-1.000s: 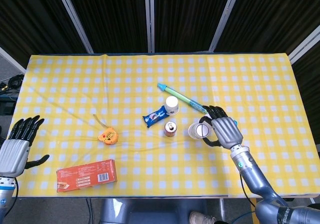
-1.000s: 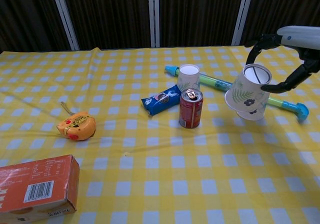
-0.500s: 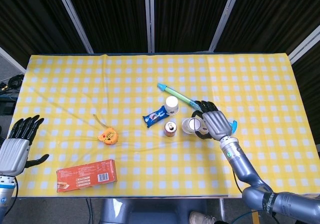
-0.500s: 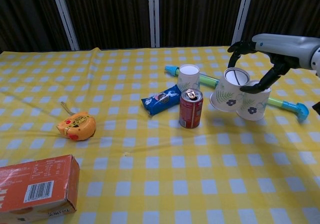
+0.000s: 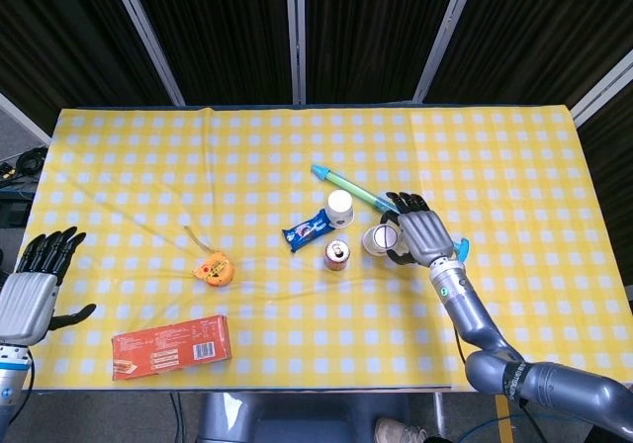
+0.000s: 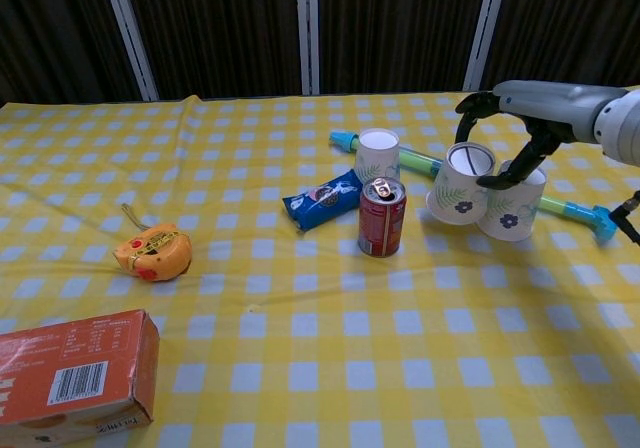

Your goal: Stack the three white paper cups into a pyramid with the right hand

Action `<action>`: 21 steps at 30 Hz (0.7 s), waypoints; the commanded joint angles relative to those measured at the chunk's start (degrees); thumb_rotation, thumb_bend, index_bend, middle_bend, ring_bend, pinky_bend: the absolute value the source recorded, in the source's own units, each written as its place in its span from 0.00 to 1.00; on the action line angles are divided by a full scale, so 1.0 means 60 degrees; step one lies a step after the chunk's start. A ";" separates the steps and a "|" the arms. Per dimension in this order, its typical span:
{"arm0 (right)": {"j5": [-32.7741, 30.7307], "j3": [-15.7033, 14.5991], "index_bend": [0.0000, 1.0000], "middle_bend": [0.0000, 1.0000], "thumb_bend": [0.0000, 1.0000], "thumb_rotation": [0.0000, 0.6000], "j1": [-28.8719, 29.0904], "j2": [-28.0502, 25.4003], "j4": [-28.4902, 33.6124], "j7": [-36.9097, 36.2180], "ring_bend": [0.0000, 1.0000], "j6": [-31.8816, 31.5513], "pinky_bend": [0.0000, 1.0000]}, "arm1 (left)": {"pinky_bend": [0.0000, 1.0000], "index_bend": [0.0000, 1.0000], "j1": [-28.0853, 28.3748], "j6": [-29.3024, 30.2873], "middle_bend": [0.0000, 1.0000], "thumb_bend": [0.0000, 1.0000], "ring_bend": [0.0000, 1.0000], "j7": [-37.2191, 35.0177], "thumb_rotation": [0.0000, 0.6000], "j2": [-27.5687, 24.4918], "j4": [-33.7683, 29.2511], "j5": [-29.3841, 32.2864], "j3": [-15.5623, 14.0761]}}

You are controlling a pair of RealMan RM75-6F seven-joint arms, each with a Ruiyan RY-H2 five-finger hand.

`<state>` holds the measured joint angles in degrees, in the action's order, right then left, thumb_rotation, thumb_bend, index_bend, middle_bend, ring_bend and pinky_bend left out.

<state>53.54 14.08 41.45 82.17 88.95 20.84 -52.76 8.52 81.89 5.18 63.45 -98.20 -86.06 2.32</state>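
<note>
My right hand (image 5: 423, 233) (image 6: 532, 113) grips a white paper cup (image 6: 458, 196) (image 5: 380, 238) by its upturned base. This cup is upside down, tilted, and low over the cloth. Right beside it stands a second upside-down cup (image 6: 512, 211); whether the two touch I cannot tell. In the head view my hand hides this second cup. The third cup (image 6: 377, 153) (image 5: 340, 207) stands apart, behind the soda can (image 6: 381, 218) (image 5: 337, 255). My left hand (image 5: 36, 283) hangs open at the table's left front edge, holding nothing.
A blue snack pack (image 6: 324, 199) lies left of the can. A blue-green tube (image 6: 572, 209) runs behind the cups. An orange tape measure (image 6: 152, 251) and an orange box (image 6: 75, 371) lie at the front left on the yellow checked cloth (image 6: 400, 368).
My right hand has carried the cup left and down, from the air above the second cup to a spot beside it near the can. The left hand has not moved.
</note>
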 commanded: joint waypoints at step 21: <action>-0.0008 -0.0126 0.21 0.00 0.22 1.00 0.0031 -0.0501 0.0822 0.0170 0.00 -0.0598 0.00 | 0.00 0.00 -0.0034 0.0108 0.00 0.00 0.00 -0.0121 1.00 -0.0069 -0.0053 -0.0084 -0.0030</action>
<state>53.11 12.99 41.54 79.79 93.13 21.66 -55.85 8.33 82.52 4.48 63.05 -98.53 -86.57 2.14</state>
